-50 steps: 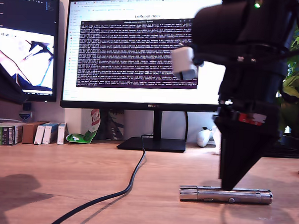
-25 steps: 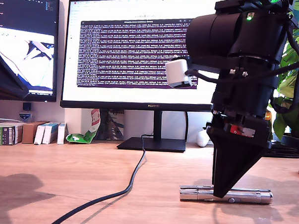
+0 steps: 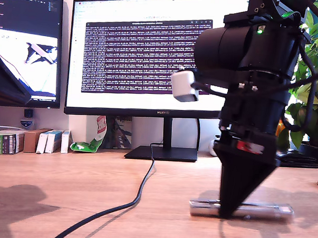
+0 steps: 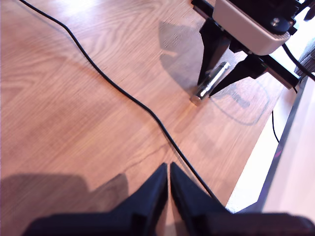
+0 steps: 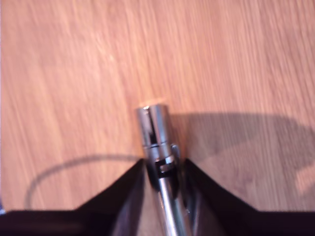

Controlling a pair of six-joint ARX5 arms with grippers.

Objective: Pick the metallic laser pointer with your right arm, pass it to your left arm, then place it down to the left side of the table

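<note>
Laser pointer lies on tabletop, straddled by second gripper, jaws touching but grip unconfirmed; first gripper closed, empty. Lift, handover, placing remain.

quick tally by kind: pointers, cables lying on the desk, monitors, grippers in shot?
Laser pointers: 1, the metallic laser pointer between the fingers of my second gripper.
Cables on the desk: 1, the black cable.
Monitors: 2, the big monitor and the side monitor.
Grippers: 2, my second gripper plus my first gripper.
Total: 6.
</note>
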